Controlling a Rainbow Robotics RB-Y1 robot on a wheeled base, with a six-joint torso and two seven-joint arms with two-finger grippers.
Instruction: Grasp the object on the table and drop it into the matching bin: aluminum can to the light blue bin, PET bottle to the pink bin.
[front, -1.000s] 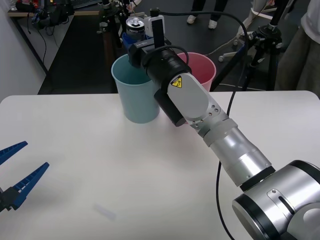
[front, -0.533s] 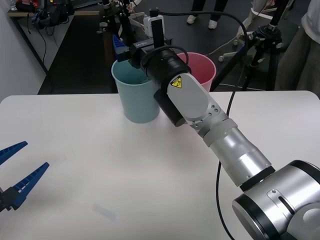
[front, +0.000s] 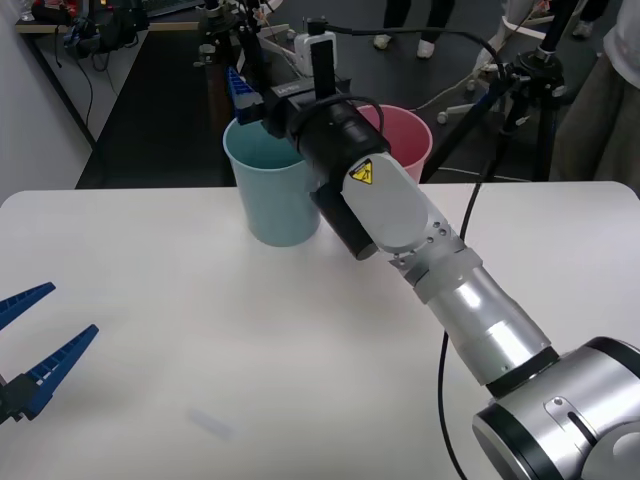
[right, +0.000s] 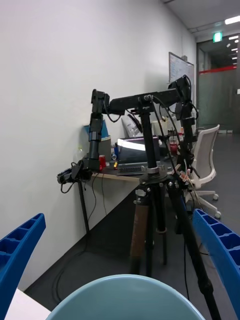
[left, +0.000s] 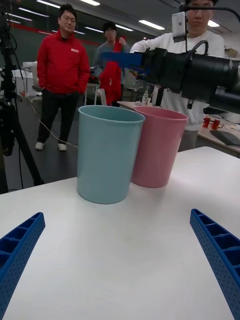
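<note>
My right gripper (front: 255, 90) hovers just over the rim of the light blue bin (front: 270, 200), open, with nothing between its blue fingers (right: 220, 255). The bin's rolled rim (right: 130, 295) lies right below it. The pink bin (front: 405, 135) stands touching the light blue one (left: 107, 155), on the right arm's side. The aluminum can is out of view. My left gripper (front: 40, 335) is parked well above the near left of the white table (front: 200, 330), open and holding nothing. From the left wrist view, the right gripper's finger (left: 122, 59) shows above both bins.
A black tripod (front: 510, 90) stands behind the table's far right edge, and another tripod (right: 150, 200) rises just beyond the bins. People stand in the room behind. Bare tabletop (left: 125, 240) stretches between the left gripper and the bins.
One second ago the right gripper held the can above the light blue bin. Its fingers have since opened and the can is gone from them. The left arm has not moved.
</note>
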